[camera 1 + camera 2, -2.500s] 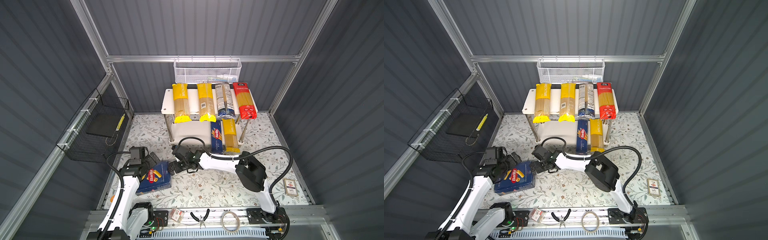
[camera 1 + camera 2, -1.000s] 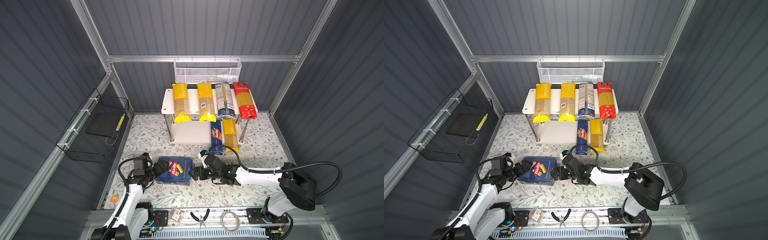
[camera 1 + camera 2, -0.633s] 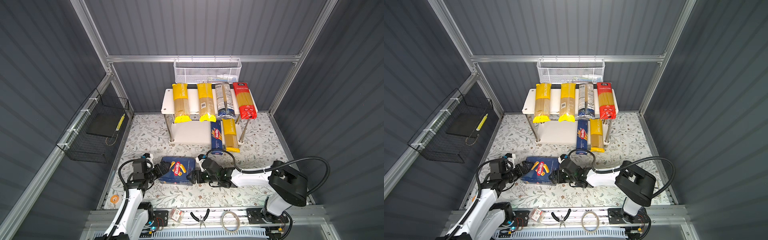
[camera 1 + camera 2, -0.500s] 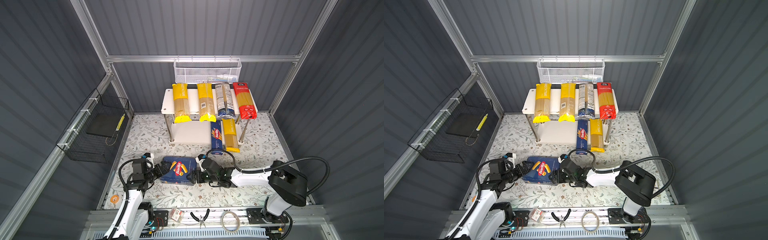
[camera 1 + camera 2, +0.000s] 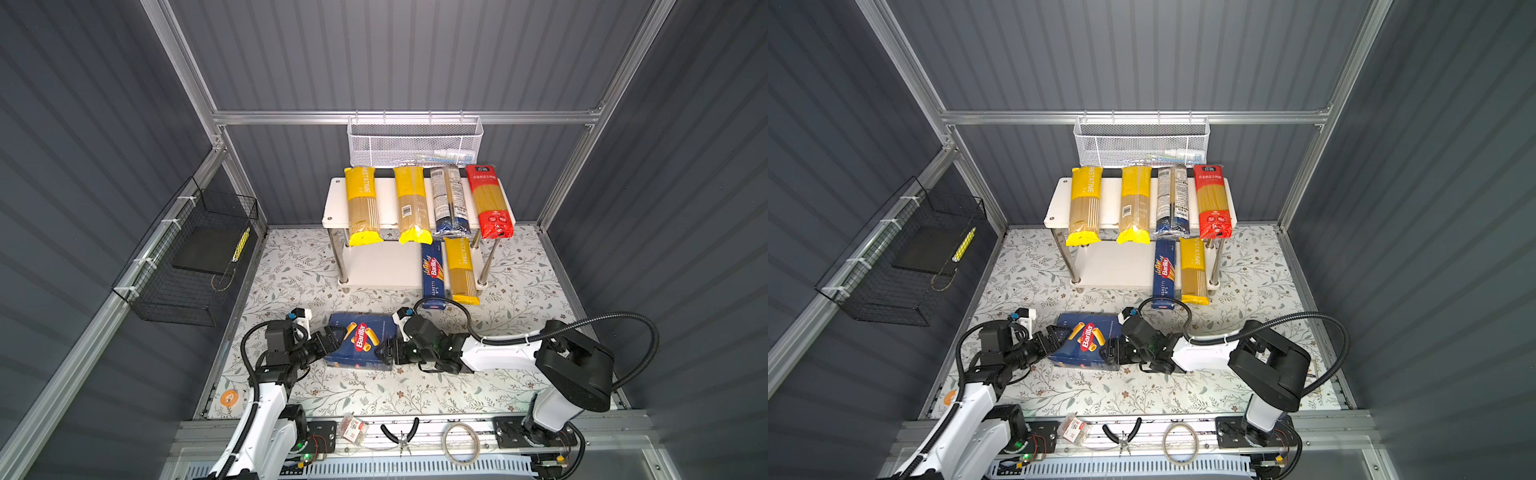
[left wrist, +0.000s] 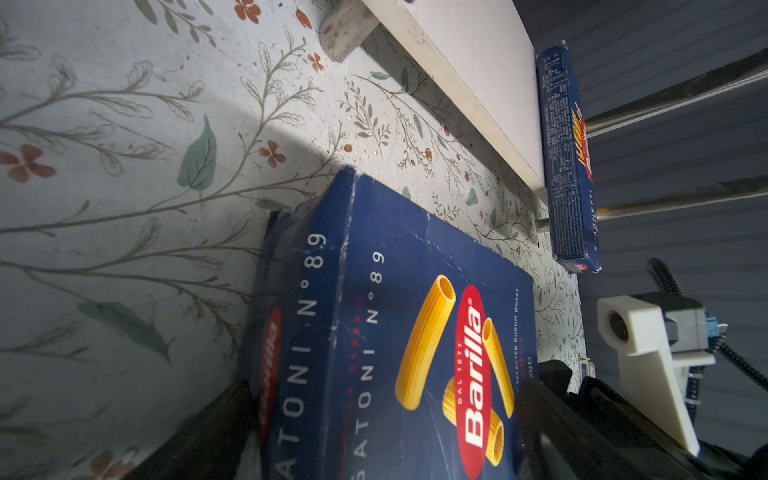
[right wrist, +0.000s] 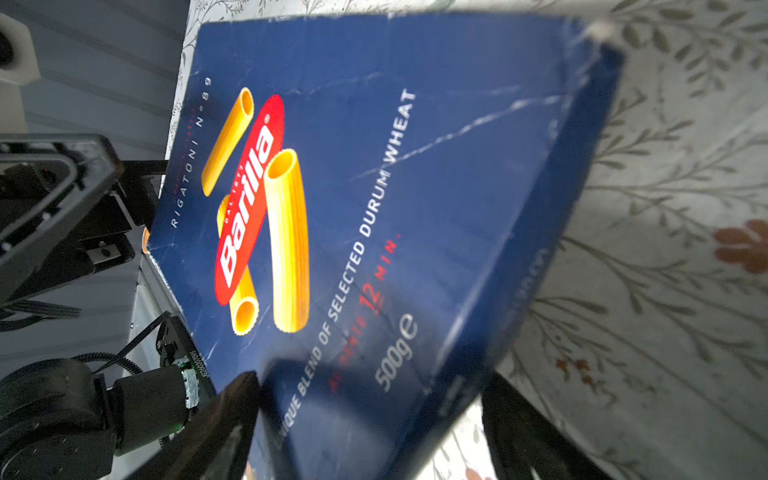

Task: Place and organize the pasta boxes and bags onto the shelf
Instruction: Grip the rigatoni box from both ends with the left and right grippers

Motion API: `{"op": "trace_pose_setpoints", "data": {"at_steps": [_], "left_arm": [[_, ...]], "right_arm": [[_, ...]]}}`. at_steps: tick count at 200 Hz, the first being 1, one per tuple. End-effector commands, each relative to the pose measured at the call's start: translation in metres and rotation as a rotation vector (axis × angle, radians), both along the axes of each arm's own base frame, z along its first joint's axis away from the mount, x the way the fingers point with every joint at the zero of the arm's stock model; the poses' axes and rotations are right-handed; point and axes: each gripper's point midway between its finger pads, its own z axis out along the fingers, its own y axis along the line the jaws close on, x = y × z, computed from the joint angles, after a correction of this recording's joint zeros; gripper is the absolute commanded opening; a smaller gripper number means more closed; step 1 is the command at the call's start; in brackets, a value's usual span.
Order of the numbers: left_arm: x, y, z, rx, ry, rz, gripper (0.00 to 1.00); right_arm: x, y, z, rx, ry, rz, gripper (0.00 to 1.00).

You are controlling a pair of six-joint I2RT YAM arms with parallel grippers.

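Your dark blue cardboard pasta box [image 5: 360, 347] shows a red oval logo, yellow pasta tubes and white letters. The pale worktop [image 5: 291, 266] is printed with grey-green leaves and small red-brown flowers. The two-level shelf [image 5: 382, 266] is white. You see on it a red plastic spaghetti bag [image 5: 488, 203], a blue-and-clear plastic bag [image 5: 450, 203], a yellow plastic spaghetti bag [image 5: 362, 205] and a narrow dark blue carton [image 5: 433, 270].

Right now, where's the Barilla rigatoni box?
In both top views the rigatoni box sits on the floral mat, left of centre, in front of the shelf, between the left claw and the right claw.
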Motion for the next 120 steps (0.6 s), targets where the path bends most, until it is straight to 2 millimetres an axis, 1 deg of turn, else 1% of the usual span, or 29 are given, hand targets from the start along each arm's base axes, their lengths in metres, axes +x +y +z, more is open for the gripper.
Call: {"op": "trace_pose_setpoints", "data": {"at_steps": [1,20,49,80,97,120], "left_arm": [[-0.008,-0.014,0.005,-0.057,-0.008,-0.062,0.99],[-0.008,-0.017,0.007,-0.062,-0.011,-0.075,0.99],[-0.009,-0.023,0.01,-0.053,-0.027,-0.101,0.99],[-0.008,-0.036,0.022,-0.037,-0.066,-0.152,0.99],[-0.008,-0.042,0.02,-0.02,-0.061,-0.17,0.99],[-0.007,-0.048,0.021,-0.049,-0.061,-0.178,0.99]], "right_arm": [[0.007,0.007,0.003,-0.008,-0.026,0.006,0.84],[0.009,0.008,0.005,-0.019,-0.036,0.008,0.83],[0.018,0.017,0.025,-0.017,-0.086,0.007,0.83],[0.023,0.029,0.039,0.008,-0.101,0.022,0.83],[0.024,0.034,0.046,0.026,-0.106,0.029,0.84],[0.026,0.038,0.054,0.043,-0.117,0.029,0.84]]}}
